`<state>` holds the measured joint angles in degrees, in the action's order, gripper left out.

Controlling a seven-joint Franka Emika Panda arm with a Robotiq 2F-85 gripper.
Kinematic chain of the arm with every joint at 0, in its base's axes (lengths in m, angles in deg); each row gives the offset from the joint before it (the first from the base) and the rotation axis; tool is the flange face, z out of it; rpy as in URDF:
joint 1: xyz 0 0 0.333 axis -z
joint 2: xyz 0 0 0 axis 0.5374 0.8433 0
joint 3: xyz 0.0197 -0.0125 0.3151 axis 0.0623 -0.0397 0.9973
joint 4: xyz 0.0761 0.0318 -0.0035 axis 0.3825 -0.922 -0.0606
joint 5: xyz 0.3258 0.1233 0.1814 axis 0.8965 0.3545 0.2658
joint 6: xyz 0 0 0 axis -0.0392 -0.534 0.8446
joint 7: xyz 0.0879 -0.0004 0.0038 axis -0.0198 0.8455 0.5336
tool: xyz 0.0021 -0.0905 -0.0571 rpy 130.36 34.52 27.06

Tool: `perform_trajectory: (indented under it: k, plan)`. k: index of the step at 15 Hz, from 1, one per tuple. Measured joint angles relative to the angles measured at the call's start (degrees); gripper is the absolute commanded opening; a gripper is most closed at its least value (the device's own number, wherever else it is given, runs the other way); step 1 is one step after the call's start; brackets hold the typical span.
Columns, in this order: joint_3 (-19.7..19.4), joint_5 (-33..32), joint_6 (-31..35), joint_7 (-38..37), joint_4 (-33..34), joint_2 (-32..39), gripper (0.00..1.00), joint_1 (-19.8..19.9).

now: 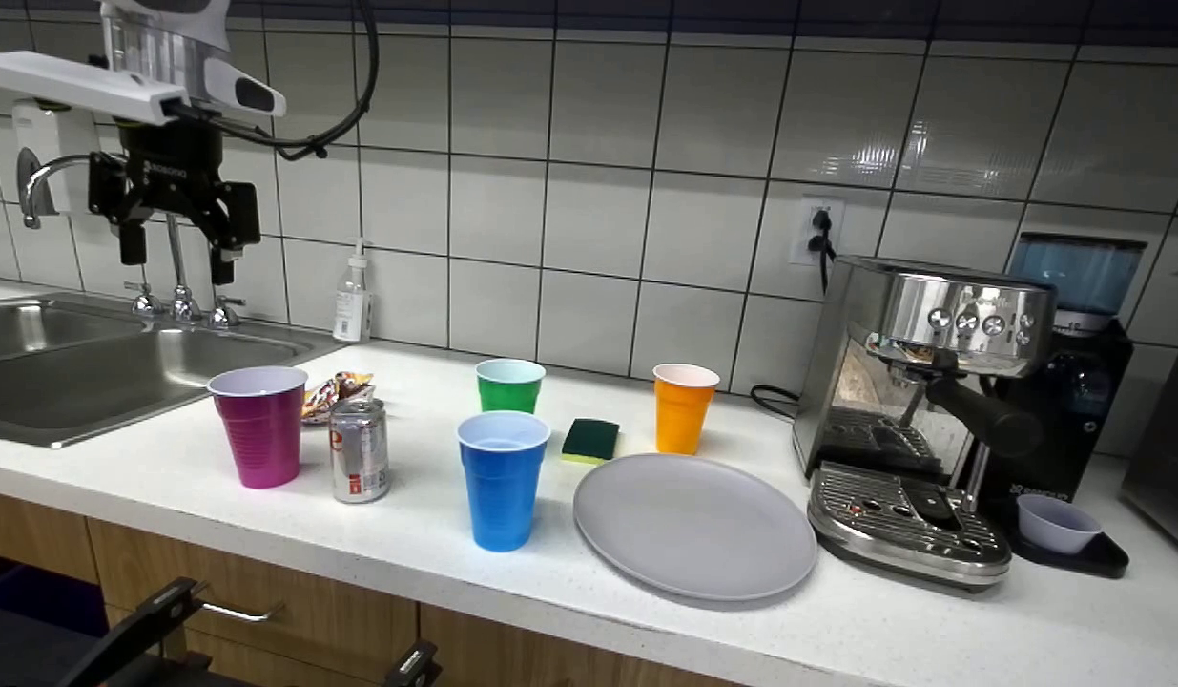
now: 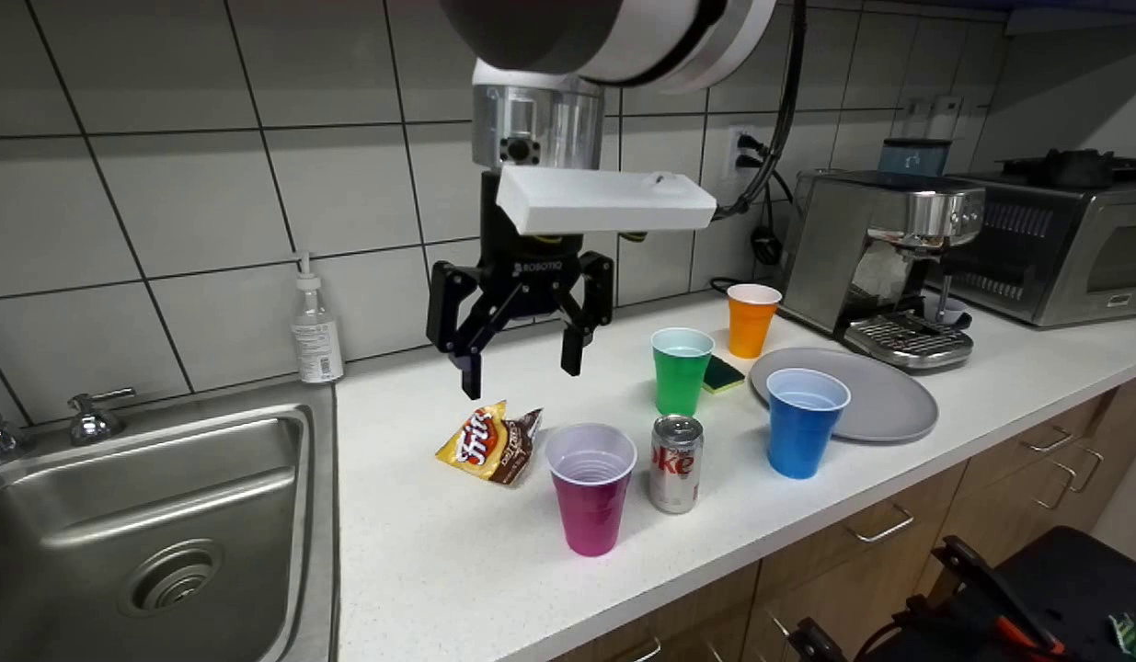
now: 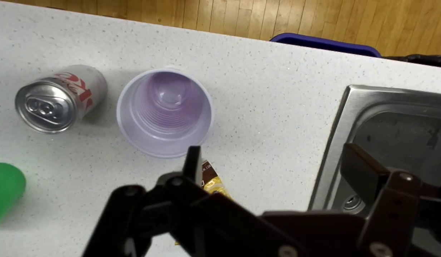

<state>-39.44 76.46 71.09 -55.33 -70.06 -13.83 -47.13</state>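
Hanging over the counter (image 2: 411, 570), the gripper (image 2: 522, 370) has its fingers (image 2: 472, 379) spread wide, nothing between them, touching nothing. Nearest below is the bag (image 2: 489, 446), behind the purple cup (image 2: 590, 517), away from the counter's front edge; cannot tell whether the two touch. Can (image 2: 676, 471) just beside that cup.

Risks, as I judge them: in the wrist view one finger covers most of the bag, so lining up by that view alone could run off true. A finger lowered off line could clip the purple cup's rim; the cup, tall, narrow-footed and apparently light, could then tip into the can. A bite on the bag's edge only might let slick film slide out; too hard a squeeze might crush whatever is inside. The sink (image 2: 319, 515) has a steel rim near enough to matter if a move strays that way.

Materials: bag is glossy yellow-and-brown film, crumpled, puffed. Purple cup is ribbed plastic, tapering, pale lilac inside. Can is silver metal, cylindrical, red lettering, tab on top. Counter white, finely speckled. Sink smooth steel, corners rounded. Farther along: plate (image 1: 693, 525), a flat grey disc, and sponge (image 1: 591, 439), dark layer over yellow.
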Motion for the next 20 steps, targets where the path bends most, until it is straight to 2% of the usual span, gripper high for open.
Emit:
perform_trajectory:
  k: [12, 20]
  plan:
    - [0.19, -7.01, 0.23, -2.93, 2.70, 7.89, 1.00, -0.21]
    - [0.18, -7.09, -2.56, -3.11, 3.40, 8.54, 1.00, -0.55]
